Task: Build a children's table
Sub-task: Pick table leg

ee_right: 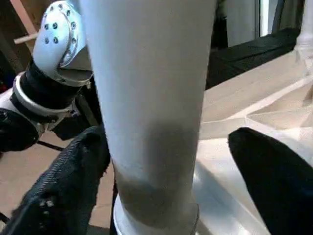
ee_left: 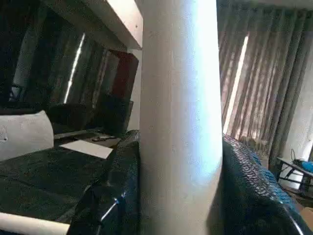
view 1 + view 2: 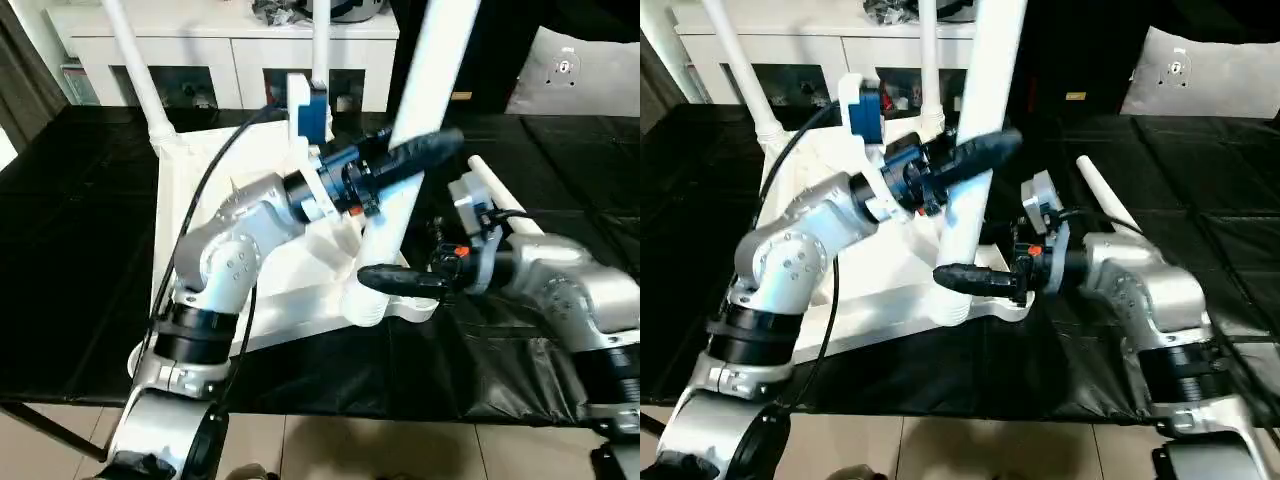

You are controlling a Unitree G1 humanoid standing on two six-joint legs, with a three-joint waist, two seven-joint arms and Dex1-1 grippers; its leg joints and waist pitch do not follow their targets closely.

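an all-white plastic children's table top (image 3: 290,285) lies upside down on a black-covered surface, its ribbed underside facing up. two long tapered tubular legs stand in its corner sockets: one at the far left corner (image 3: 135,55), one at the far right corner (image 3: 320,40). a near leg (image 3: 415,110), leaning slightly, is held above the near right corner, not yet seated. a fourth leg (image 3: 500,195) lies flat on the black cover, just beside the top's right side.
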